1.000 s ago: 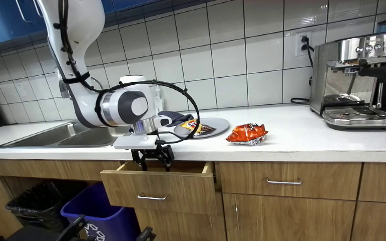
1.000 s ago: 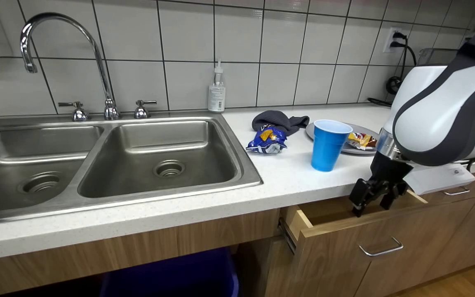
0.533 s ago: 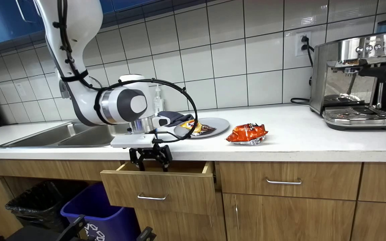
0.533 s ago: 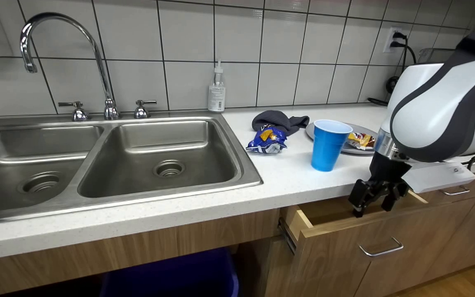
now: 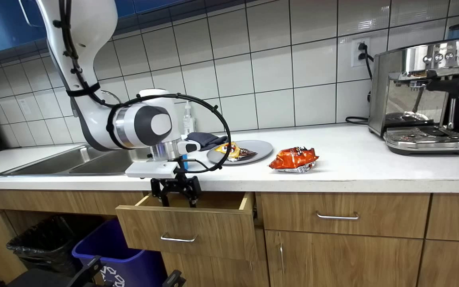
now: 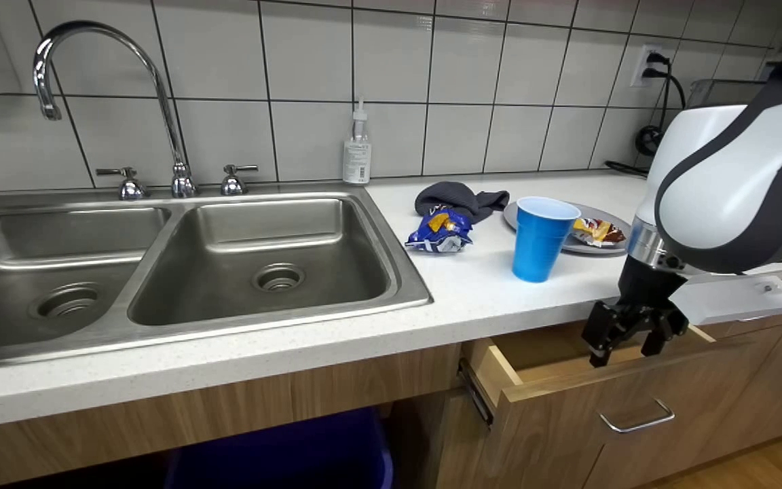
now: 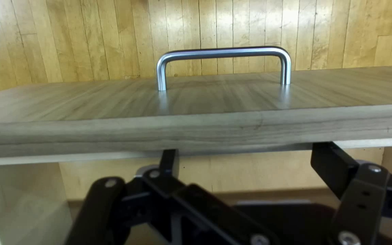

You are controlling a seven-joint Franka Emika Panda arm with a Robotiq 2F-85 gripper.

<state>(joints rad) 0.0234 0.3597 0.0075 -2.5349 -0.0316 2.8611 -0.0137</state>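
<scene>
"Wrist view, please: what do the fingers (image 7: pixel 333 166) hold?"

"They hold nothing. They are open, widely apart, and point down into the drawer (image 5: pixel 221 231), close behind its front panel (image 7: pixel 196 132). Whether they touch the panel, I cannot tell."

"Where is this drawer exactly?"

"Under the counter (image 5: pixel 345 167), partly pulled out, as both exterior views show. I suppose that being pulled out is what gives the fingers room to stand behind the panel. The handle (image 7: pixel 223 52) is on the outer side, and neither finger is on it."

"And the things above, why are they placed so?"

"The blue cup (image 6: pixel 540 251) stands upright near the plate (image 5: pixel 263 148); on its base it should be rather stable. The yellow packet (image 6: pixel 593 232) lies on this plate, maybe to keep it off the counter. Beside the plate rests the red packet (image 5: pixel 294 158), directly on the counter. The blue packet (image 6: pixel 440 229) lies against the dark cloth (image 6: pixel 459 193) or just before it; which one, I cannot say."
</scene>
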